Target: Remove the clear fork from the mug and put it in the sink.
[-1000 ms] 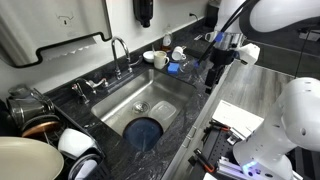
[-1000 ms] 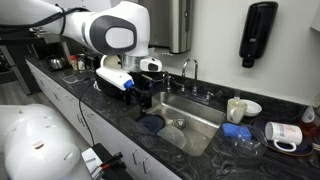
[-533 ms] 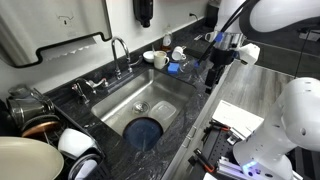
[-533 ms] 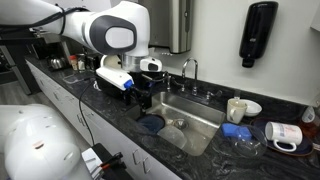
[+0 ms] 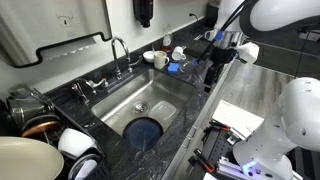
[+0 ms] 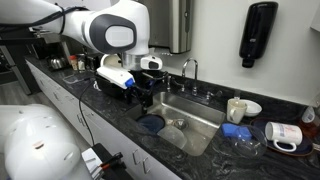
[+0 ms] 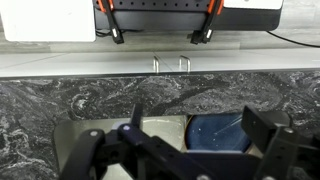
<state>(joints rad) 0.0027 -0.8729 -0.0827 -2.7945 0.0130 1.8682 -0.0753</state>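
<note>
The steel sink (image 5: 150, 100) is set in the dark speckled counter and also shows in an exterior view (image 6: 195, 115) and the wrist view (image 7: 95, 135). A blue plate (image 5: 145, 132) lies in the basin. My gripper (image 5: 212, 72) hangs open and empty above the counter edge by the sink, over the plate's end (image 6: 146, 98). In the wrist view the jaws (image 7: 200, 125) are spread above the blue plate (image 7: 215, 132). Mugs (image 5: 160, 60) stand on the counter beside the sink, away from the gripper. The clear fork is too small to make out.
A chrome tap (image 5: 120, 50) rises behind the sink. A cream mug (image 6: 236, 110), a white mug (image 6: 285, 133) and a blue item (image 6: 232, 131) sit on the counter. Pots and bowls (image 5: 40, 130) crowd one end. A soap dispenser (image 6: 258, 35) hangs on the wall.
</note>
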